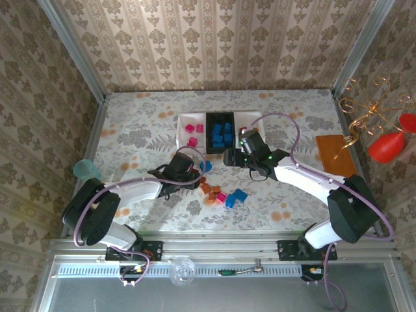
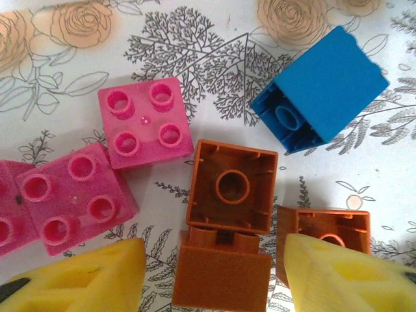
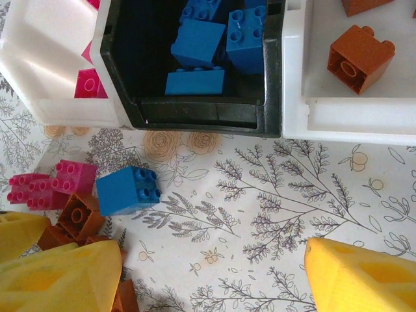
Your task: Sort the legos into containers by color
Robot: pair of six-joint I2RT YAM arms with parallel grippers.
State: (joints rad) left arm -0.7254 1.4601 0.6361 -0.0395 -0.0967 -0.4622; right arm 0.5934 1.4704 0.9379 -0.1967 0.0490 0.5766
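Loose legos point(image 1: 211, 190) lay piled before the trays point(image 3: 195, 117) — others sorted inside, left gripper point(image 2: 214, 260) stood parted around an orange brick point(image 2: 221, 281), fingers point(image 2: 344, 273) not touching it, right gripper point(image 3: 208, 279) gaped wide, empty — above table point(image 3: 273, 195).

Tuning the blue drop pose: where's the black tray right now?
In the top view, the black tray sits mid-table toward the far side, between the left white tray and the right white tray, blue bricks inside.
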